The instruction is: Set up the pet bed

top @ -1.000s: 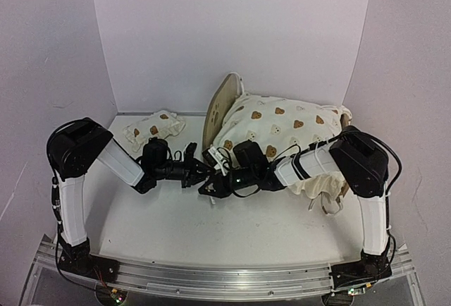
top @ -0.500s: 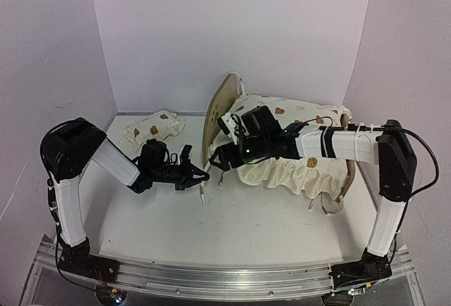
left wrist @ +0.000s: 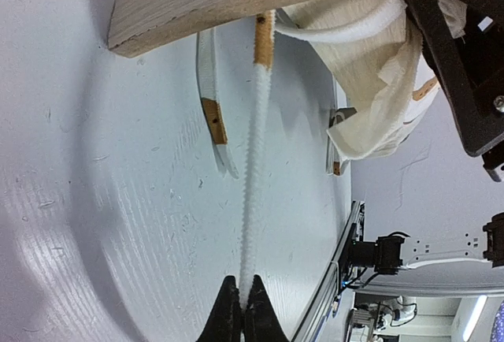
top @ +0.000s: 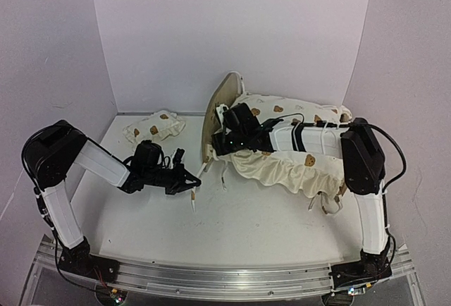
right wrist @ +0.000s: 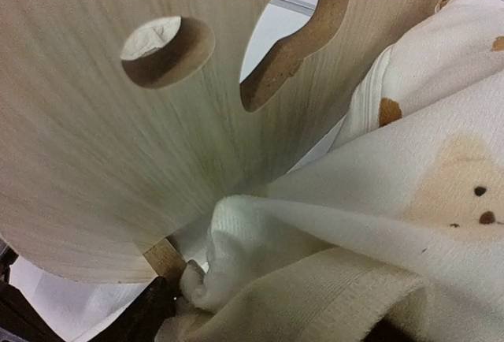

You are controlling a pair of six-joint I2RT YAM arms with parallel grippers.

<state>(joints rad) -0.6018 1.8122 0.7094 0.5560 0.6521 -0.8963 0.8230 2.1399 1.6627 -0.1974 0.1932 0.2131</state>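
The pet bed (top: 213,112) occupied the centre to right of the overhead frame, resting on the table (top: 246,242). Its long axis ran left to right across the frame. The rounded plywood end board with paw-print cutouts stood on edge at the left end, its outer face toward frame left. A bear-print cushion (top: 282,168) was draped over the bed, with its ruffle hanging over the near side. A small matching pillow (top: 153,127) lay at left of centre, apart from the bed.

The left gripper (left wrist: 241,295), low at left of centre, had its jaws pinched together on a white tie (left wrist: 253,200). The tie ran in a straight line to the board's lower edge.

The right gripper (top: 220,142) was positioned at the board's inner face, against the cushion fabric. Its jaws were partly open.
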